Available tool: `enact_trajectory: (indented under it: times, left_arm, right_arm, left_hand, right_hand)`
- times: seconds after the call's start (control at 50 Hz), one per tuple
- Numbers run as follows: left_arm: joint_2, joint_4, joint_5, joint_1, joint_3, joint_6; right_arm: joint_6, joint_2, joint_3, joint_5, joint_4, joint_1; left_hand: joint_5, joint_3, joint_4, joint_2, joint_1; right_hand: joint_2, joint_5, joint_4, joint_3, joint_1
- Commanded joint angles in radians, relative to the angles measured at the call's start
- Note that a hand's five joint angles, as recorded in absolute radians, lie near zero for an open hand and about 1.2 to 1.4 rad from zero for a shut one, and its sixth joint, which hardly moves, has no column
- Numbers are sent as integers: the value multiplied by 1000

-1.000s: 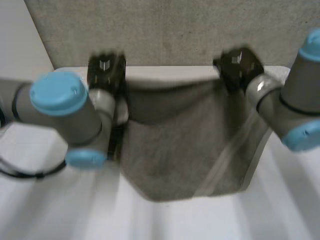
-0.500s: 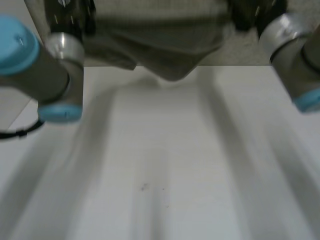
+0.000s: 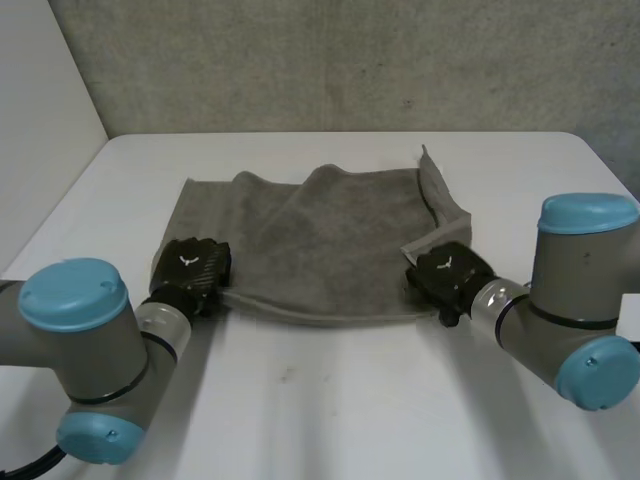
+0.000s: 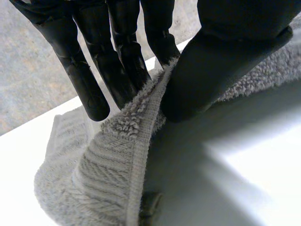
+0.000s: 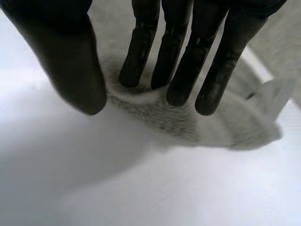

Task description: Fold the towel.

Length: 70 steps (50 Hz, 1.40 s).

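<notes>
Towel [image 3: 330,240], hanging aloft a second ago, now lies flung out on the table [image 3: 330,410], far edge rumpled, with left hand [image 3: 190,272] and right hand [image 3: 447,275] each pinching a near corner between thumb and fingers; smoothing likely needed before folding.

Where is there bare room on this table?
Bare table stretches from the near edge of the towel toward the camera; a strip runs between towel and wall. Crowded: its near corners, pinched by left hand and right hand.
</notes>
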Motion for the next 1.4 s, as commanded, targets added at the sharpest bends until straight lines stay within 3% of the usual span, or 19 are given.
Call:
enact_trajectory:
  times: [0.02, 0.14, 0.26, 0.3, 0.4, 0.48, 0.52, 0.58, 0.68, 0.82, 1.22, 1.28, 1.32, 1.4]
  left_arm:
    - [48, 5, -1, 2, -11, 0]
    - [53, 4, -1, 12, -14, -3]
    - [54, 4, -1, 20, -21, -3]
    - [54, 4, -1, 20, -21, -3]
    - [53, 2, -1, 22, -24, -3]
    - [53, 4, -1, 22, -27, -3]
    - [53, 4, -1, 20, -27, -2]
    - [54, 4, -1, 22, -28, -2]
    - [62, 2, -3, 25, -33, -2]
    - [70, 2, -1, 42, -40, -2]
    - [67, 2, 0, 42, -42, -2]
    - [65, 2, 0, 42, -44, 0]
    - [64, 2, 0, 42, -44, -2]
    - [60, 2, 0, 42, -42, 0]
  right_arm:
    - [5, -93, 63, -14, -154, -11]
    - [-27, -98, 63, -24, -202, -38]
    - [-133, -104, 59, -65, -200, -71]
    - [-236, -118, 56, -117, -200, -84]
    - [-313, -100, 8, -212, -191, -87]
    - [-345, -37, -73, -294, -137, -81]
    - [-380, 38, -185, -356, -23, -75]
    - [-444, 130, -310, -372, 100, -72]
    - [-541, 255, -458, -358, 211, -66]
    - [-595, 426, -647, -263, 255, -63]
    - [-583, 443, -688, -211, 251, -64]
    - [-580, 437, -688, -171, 251, -66]
    - [-569, 426, -684, -166, 246, -71]
    - [-546, 414, -676, -166, 231, -74]
  left_hand:
    - [208, 180, 178, 179, 212]
    - [208, 180, 178, 179, 212]
    - [208, 180, 178, 179, 212]
    - [208, 180, 178, 179, 212]
    - [208, 180, 178, 179, 212]
    - [208, 180, 178, 179, 212]
    - [208, 180, 178, 179, 212]
    - [208, 180, 178, 179, 212]
    - [208, 180, 178, 179, 212]
    - [208, 180, 178, 179, 212]
    - [208, 180, 178, 179, 212]
    - [208, 180, 178, 179, 212]
    - [208, 180, 178, 179, 212]
    - [208, 180, 178, 179, 212]
  right_hand:
    - [-282, -283, -291, -288, -286]
    - [-508, -509, -517, -514, -512]
    - [-541, -542, -550, -547, -545]
    - [-538, -539, -547, -544, -542]
    - [-517, -518, -527, -524, -522]
    - [-505, -507, -515, -512, -510]
    - [-476, -477, -486, -483, -481]
    - [-459, -460, -468, -465, -463]
    - [-453, -454, -462, -459, -457]
    - [-382, -383, -392, -389, -387]
    - [-115, -116, -124, -121, -120]
    - [82, 81, 72, 75, 77]
    - [354, 352, 344, 347, 349]
    - [494, 493, 484, 487, 489]
